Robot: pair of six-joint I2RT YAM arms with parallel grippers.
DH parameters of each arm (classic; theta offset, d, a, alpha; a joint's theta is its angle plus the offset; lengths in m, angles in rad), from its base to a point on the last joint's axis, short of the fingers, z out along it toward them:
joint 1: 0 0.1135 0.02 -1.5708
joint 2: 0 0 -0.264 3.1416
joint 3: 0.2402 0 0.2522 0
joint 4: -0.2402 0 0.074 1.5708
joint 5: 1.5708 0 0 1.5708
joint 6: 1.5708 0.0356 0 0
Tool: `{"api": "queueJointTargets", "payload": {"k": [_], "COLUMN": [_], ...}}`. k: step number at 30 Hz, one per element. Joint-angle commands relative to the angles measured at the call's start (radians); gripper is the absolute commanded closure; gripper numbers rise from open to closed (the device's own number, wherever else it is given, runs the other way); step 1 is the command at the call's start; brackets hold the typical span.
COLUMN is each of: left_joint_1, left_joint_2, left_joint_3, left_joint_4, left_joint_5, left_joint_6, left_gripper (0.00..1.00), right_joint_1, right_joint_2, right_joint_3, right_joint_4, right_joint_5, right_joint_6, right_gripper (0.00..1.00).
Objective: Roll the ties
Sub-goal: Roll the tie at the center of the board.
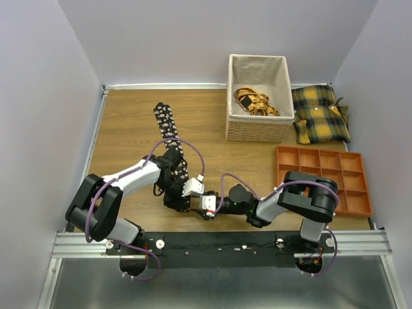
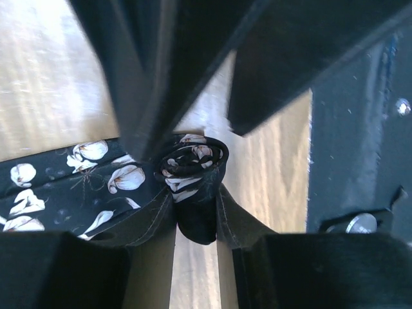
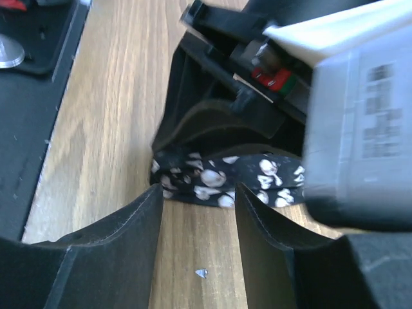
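A black tie (image 1: 168, 129) with white flowers lies diagonally on the wooden table. Its near end is wound into a small coil (image 2: 193, 161). My left gripper (image 2: 196, 225) is shut on that coil, whose lower part is pinched between the fingertips while the flat strip (image 2: 64, 187) trails off to the left. In the top view the left gripper (image 1: 182, 201) and right gripper (image 1: 196, 207) meet at the tie's near end. My right gripper (image 3: 198, 199) is open, its fingertips just short of the coil (image 3: 193, 180), with the tie in view between them.
A lined wicker basket (image 1: 257, 129) at the back holds a rolled orange-and-black item (image 1: 254, 102). Plaid cushions (image 1: 320, 114) lie to its right. An orange compartment tray (image 1: 325, 180) sits at the right. A metal rail (image 1: 225, 241) runs along the near edge.
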Motion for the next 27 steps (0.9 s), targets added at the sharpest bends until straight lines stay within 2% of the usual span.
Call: {"api": "queueJointTargets", "payload": {"k": [1,4,7,9,15,21,27], "left_joint_1": [-0.006,-0.006,-0.006,-0.006,-0.006,-0.006,-0.006], "left_joint_2": [0.031,0.035,0.033,0.032,0.016,0.007,0.005], "left_joint_3": [0.043,0.037,0.029,0.026,0.011,0.0,0.003], "left_joint_4": [-0.023,-0.015,0.005,0.011,0.009,0.015,0.009], "left_joint_5": [0.106,0.108,0.103,0.103,0.101,0.109,0.106], "left_joint_6": [0.025,0.028,0.02,0.02,0.036,0.025,0.025], "left_gripper": [0.66,0.66,0.66,0.66,0.66,0.66,0.66], "right_joint_1": [0.066,0.069,0.08,0.103,0.109,0.112,0.115], "right_joint_2": [0.046,0.075,0.1,0.117,0.12,0.121,0.086], "right_joint_3": [0.042,0.062,0.116,0.128,0.121,0.121,0.139], "right_joint_4": [-0.072,-0.08,-0.162,-0.173,-0.149,-0.138,-0.188], "right_joint_5": [0.02,0.019,-0.016,0.031,0.187,0.272,0.289], "right_joint_6": [-0.167,-0.213,-0.277,-0.302,-0.211,-0.21,-0.161], "right_gripper": [0.44,0.44,0.44,0.44,0.44,0.44,0.44]}}
